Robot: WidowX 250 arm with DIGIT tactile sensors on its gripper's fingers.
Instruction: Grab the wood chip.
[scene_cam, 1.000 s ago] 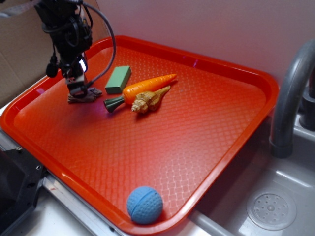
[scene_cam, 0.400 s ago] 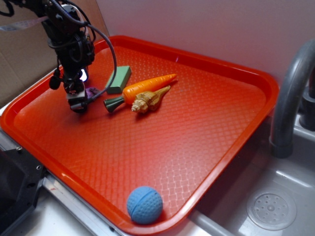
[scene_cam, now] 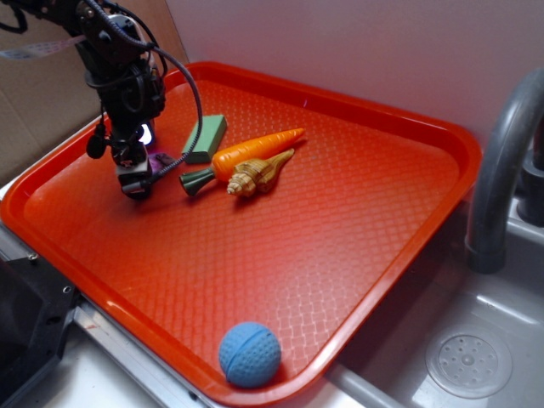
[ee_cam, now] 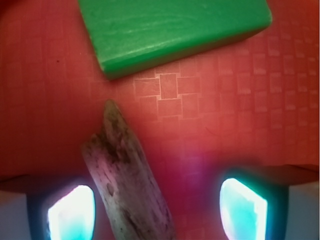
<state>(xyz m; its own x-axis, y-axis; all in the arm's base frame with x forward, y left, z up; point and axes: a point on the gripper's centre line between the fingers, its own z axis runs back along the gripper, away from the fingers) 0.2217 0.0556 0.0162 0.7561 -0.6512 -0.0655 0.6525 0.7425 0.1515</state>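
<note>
Grey-brown wood chip (ee_cam: pixel 127 185) was seen lying on the red tray (scene_cam: pixel 357 255) below the green block (ee_cam: pixel 170 30), hard against one finger of the spread-open, empty gripper (ee_cam: pixel 157 207) (off-centre, so a slip was feared).

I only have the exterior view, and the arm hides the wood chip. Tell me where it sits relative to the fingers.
Observer: In the wrist view the wood chip lies between the open fingers, off-centre, close to the one at image left.
Operator: Report how it's turned.
Observer: Its long axis runs roughly crosswise to the line between the fingers, with the narrow tip pointing toward the green block.
Operator: Say whether it touches that block.
Observer: No. A strip of bare tray shows between the chip's tip and the block.
</note>
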